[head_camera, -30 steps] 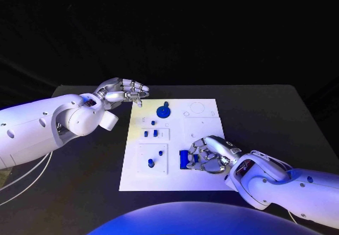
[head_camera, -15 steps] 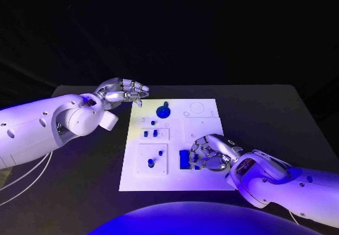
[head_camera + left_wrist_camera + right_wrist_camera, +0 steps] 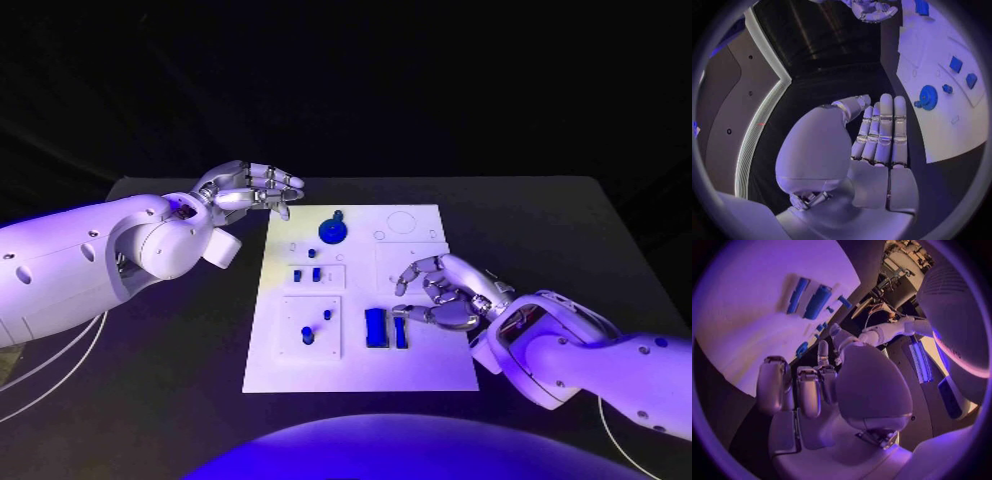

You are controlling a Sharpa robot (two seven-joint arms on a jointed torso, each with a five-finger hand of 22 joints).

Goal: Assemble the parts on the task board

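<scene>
With two blue bars (image 3: 385, 327) lying side by side on the board (image 3: 418, 370) near its right edge, the right robot hand (image 3: 444, 297) hovers empty, fingers apart, just beside them, the left robot hand (image 3: 254, 187) curled empty off the far-left corner; next calls for picking another part.

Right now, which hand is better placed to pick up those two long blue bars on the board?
The right hand. It hovers over the task board just beside the two long blue bars, holding nothing. The left hand sits off the board's far corner, well away from them.
</scene>
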